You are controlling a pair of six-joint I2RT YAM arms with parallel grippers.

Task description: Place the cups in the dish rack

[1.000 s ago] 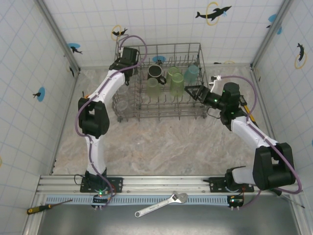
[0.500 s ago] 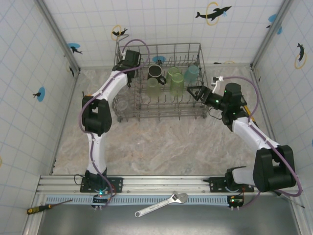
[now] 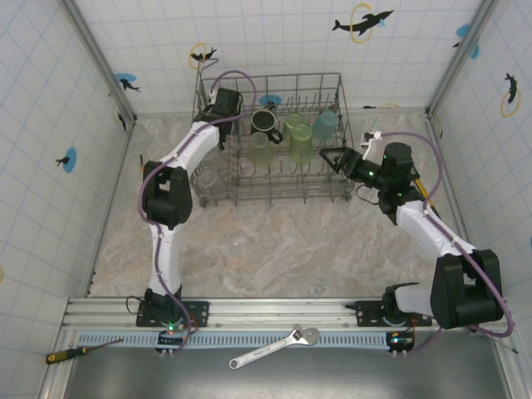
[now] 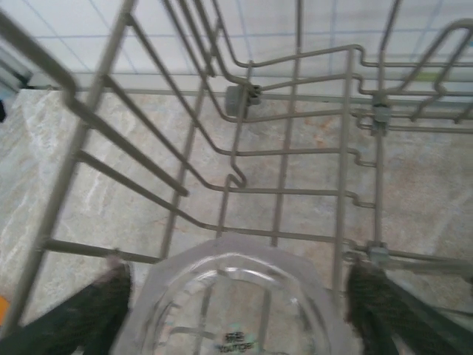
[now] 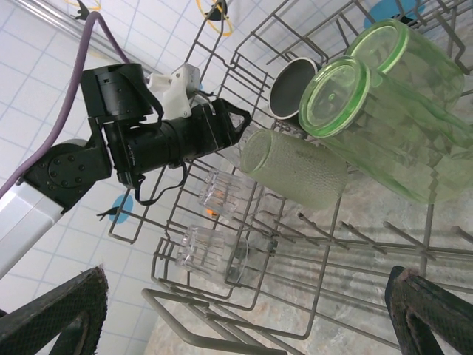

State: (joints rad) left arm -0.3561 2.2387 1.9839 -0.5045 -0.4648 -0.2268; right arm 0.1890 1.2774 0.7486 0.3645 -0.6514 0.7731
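The grey wire dish rack (image 3: 218, 193) stands at the back of the table. In it lie a black mug (image 3: 265, 122), three light-green tumblers (image 3: 299, 140) and a teal tumbler (image 3: 326, 125). My left gripper (image 3: 224, 106) hangs over the rack's back left corner, opening around a clear cup (image 4: 229, 303) above the rack's wires (image 4: 281, 194). My right gripper (image 3: 329, 158) stands open at the rack's right side, nothing between its fingers (image 5: 59, 310). Ahead of it lie the green tumblers (image 5: 295, 168), the mug (image 5: 292, 85) and two clear cups (image 5: 211, 251) at the far end.
A wrench (image 3: 274, 347) and a screwdriver (image 3: 71, 353) lie on the near rail by the arm bases. Tiled walls close in the table on three sides. Bare marble tabletop (image 3: 283, 241) stretches between the rack and the bases.
My left gripper has come down a little over the rack's back left corner. The right gripper has barely shifted.
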